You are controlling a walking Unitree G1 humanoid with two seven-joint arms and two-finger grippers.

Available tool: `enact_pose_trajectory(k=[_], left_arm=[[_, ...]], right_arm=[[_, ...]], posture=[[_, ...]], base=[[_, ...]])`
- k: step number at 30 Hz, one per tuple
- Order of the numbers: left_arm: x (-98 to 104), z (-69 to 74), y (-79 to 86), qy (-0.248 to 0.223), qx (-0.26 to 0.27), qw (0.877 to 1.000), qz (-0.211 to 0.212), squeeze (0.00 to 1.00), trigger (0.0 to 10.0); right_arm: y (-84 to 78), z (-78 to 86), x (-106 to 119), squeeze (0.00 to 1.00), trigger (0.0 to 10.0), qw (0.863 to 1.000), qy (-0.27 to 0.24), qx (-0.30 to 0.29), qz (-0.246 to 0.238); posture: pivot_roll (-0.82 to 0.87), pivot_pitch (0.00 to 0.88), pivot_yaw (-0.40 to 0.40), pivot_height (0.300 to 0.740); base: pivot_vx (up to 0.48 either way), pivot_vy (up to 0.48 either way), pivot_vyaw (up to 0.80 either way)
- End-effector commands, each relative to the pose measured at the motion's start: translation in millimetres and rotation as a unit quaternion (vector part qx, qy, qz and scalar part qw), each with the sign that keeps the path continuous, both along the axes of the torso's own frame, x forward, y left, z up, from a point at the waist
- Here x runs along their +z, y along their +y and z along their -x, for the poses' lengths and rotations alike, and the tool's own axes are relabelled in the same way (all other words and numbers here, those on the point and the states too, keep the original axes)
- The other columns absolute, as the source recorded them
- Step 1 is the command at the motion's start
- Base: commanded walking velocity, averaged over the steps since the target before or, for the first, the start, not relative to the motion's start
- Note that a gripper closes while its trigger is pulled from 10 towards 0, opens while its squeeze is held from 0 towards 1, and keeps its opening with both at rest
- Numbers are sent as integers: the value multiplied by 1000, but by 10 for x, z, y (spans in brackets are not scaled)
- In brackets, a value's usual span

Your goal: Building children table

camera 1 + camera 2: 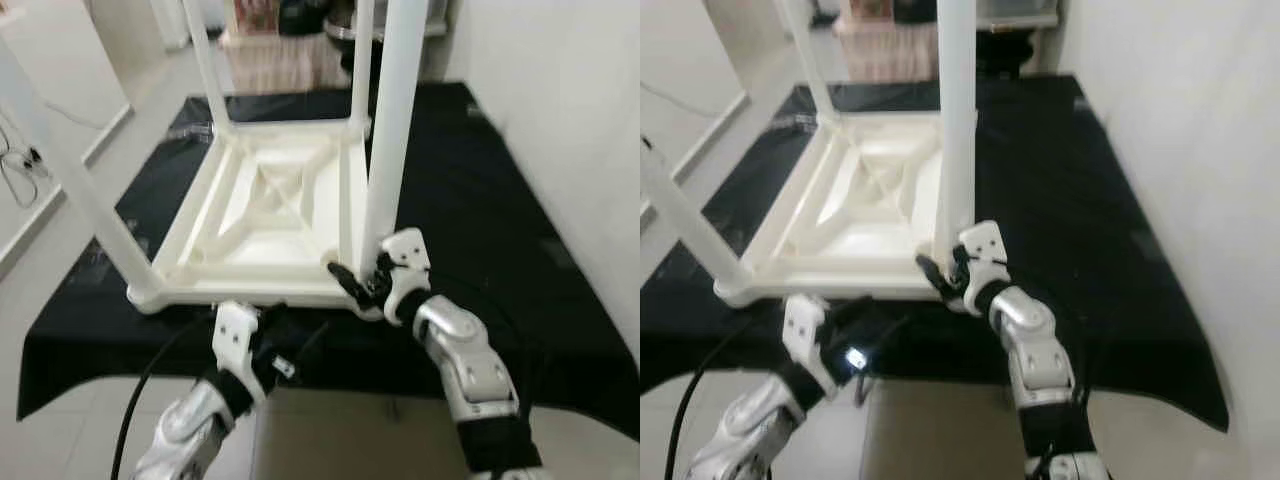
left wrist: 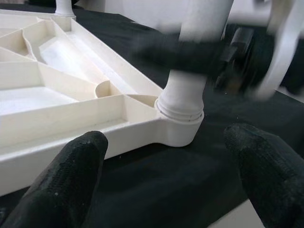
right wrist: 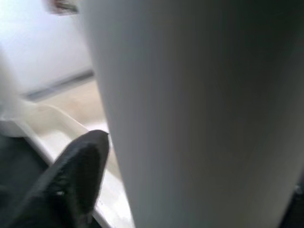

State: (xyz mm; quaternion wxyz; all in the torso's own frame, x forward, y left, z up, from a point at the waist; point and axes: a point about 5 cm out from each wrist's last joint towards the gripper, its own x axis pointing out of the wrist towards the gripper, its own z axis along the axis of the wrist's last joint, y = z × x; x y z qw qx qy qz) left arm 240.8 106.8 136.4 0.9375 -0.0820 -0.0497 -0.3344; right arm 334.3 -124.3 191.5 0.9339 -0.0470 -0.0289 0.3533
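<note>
A black cloth (image 1: 480,180) covers the bench in the middle of the frame, with pale floor (image 1: 60,200) at the left and a white wall (image 1: 570,120) at the right. On it, centre frame, lies the white children's table (image 1: 270,215) upside down, legs pointing up. The right gripper (image 1: 365,285) has its fingers (image 3: 78,175) open at the near right leg (image 1: 392,130) just above its socket. The left gripper (image 2: 166,185), lower left, hovers by the table's near edge, fingers (image 2: 61,180) spread open and holding nothing.
</note>
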Motion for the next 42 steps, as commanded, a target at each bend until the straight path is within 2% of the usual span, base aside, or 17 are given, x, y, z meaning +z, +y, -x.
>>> enact_pose_trajectory(k=[1,2,3,7,9,12,16,17,31,34,36,37,38,39,40,41,42], left_arm=[[-41,11,11,10,2,1000,-1,0,10000],[-41,11,11,10,2,1000,-1,0,10000],[-41,11,7,10,3,1000,0,0,10000],[-42,12,-5,10,5,1000,0,0,10000],[-43,13,-8,10,5,1000,0,0,10000],[-49,21,-15,11,5,1000,-2,0,10000],[-53,24,-18,11,5,1000,-3,0,10000],[-55,27,-20,12,5,1000,-4,0,10000],[-70,36,-32,15,1,1000,-3,0,10000],[-73,43,-22,16,1,1000,-3,0,10000],[-72,48,-10,16,3,1000,-2,0,10000],[-72,48,-10,16,3,1000,-2,0,10000],[-76,56,4,16,3,1000,-3,0,10000],[-79,60,13,16,4,1000,-4,0,10000],[-79,60,13,16,4,1000,-4,0,10000],[-72,56,28,16,4,1000,-6,0,10000],[-73,51,40,16,4,1000,-8,0,10000]], right_arm=[[21,-4,97,647,10000,996,-16,89,14],[21,-4,97,647,10000,996,-16,89,14],[-15,-19,128,0,10000,992,-16,120,27],[-102,-114,261,0,10000,983,-13,181,34],[-115,-147,301,0,10000,980,-12,193,35],[-109,-224,415,0,10000,969,-11,243,34],[-116,-272,458,0,10000,966,-9,258,29],[-122,-282,465,0,0,965,-9,261,25],[-302,-331,409,0,0,972,-12,235,1],[-442,-321,400,0,0,983,-26,181,6],[-548,-302,347,0,0,994,-24,105,1],[-548,-302,347,0,0,994,-24,105,1],[-577,-277,282,0,0,999,-40,-3,-23],[-624,-242,198,0,0,991,-33,-112,-60],[-624,-242,198,0,0,991,-33,-112,-60],[-622,-58,-115,0,0,971,-3,-237,-27],[-486,137,-362,0,0,962,28,-272,-18]], posture=[[-57,123,27,740],[-57,123,27,740],[-55,122,24,740],[-46,119,21,740],[-45,119,22,740],[-38,118,21,740],[-33,116,22,740],[-32,117,21,740],[-42,114,30,740],[-44,115,27,740],[-49,118,20,740],[-49,118,20,740],[-40,116,23,740],[-36,114,24,740],[-36,114,24,740],[-37,129,25,740],[-44,130,44,740]], base=[[0,0,0],[0,0,0],[0,0,0],[0,0,0],[0,0,0],[0,0,0],[0,0,0],[0,0,0],[0,0,0],[0,0,0],[0,0,0],[0,0,0],[0,0,0],[0,0,0],[0,0,0],[0,0,0],[0,0,0]])
